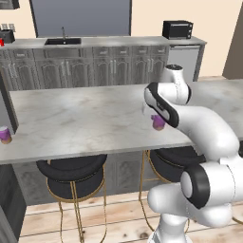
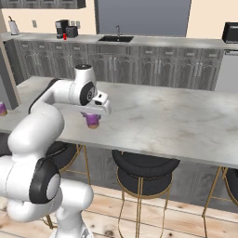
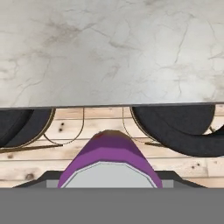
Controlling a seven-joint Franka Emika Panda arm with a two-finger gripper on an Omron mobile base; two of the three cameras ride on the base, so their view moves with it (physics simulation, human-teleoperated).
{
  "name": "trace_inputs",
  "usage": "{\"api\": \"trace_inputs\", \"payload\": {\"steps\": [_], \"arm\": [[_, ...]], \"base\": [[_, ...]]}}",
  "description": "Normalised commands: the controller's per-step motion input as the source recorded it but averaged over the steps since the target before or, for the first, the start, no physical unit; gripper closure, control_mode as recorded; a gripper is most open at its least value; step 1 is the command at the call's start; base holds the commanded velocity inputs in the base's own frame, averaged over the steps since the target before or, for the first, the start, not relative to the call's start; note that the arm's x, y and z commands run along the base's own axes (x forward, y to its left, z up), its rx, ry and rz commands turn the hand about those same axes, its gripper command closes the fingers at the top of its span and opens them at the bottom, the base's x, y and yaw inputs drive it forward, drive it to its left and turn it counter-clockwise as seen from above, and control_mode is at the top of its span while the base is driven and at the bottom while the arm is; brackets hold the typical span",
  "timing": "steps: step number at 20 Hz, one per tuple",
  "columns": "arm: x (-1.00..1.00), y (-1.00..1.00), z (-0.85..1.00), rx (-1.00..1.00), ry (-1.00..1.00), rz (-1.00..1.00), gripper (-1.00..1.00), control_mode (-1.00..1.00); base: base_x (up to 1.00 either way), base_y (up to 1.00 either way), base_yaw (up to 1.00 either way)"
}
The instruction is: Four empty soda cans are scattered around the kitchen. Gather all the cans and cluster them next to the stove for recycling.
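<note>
One purple can (image 2: 93, 121) sits clamped in the end effector (image 2: 93, 117) just above the counter (image 2: 176, 121), gripped for carrying toward the stove.

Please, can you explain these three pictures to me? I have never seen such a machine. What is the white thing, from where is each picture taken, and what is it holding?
The white thing is a robot arm in a simulated kitchen. Two pictures come from cameras behind it, left and right. The third looks along its hand. The hand is around a purple soda can, above the marble island counter. In the hand view the can appears lifted, with stools and floor beyond it. A second purple can stands at the counter's far left edge.
</note>
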Motion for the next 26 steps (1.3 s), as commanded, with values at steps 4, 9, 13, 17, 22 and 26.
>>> {"api": "trace_inputs", "payload": {"steps": [4,9,13,17,22,26], "arm": [[-0.28,0.0,0.04,0.0,-0.01,0.0,1.0,-1.0],[-0.28,0.0,0.03,0.0,-0.01,0.0,1.0,-1.0],[-0.23,0.0,0.0,0.0,-0.02,0.0,1.0,1.0],[0.0,0.0,0.0,0.0,0.0,0.0,1.0,1.0],[0.0,0.0,0.0,0.0,0.0,0.0,1.0,1.0],[0.0,0.0,0.0,0.0,0.0,0.0,1.0,1.0]], "base": [[0.0,0.0,0.0],[0.0,0.0,0.0],[-0.21,0.03,0.0],[-0.52,0.16,0.0],[-0.57,0.33,0.0],[-0.57,0.47,0.0]]}}
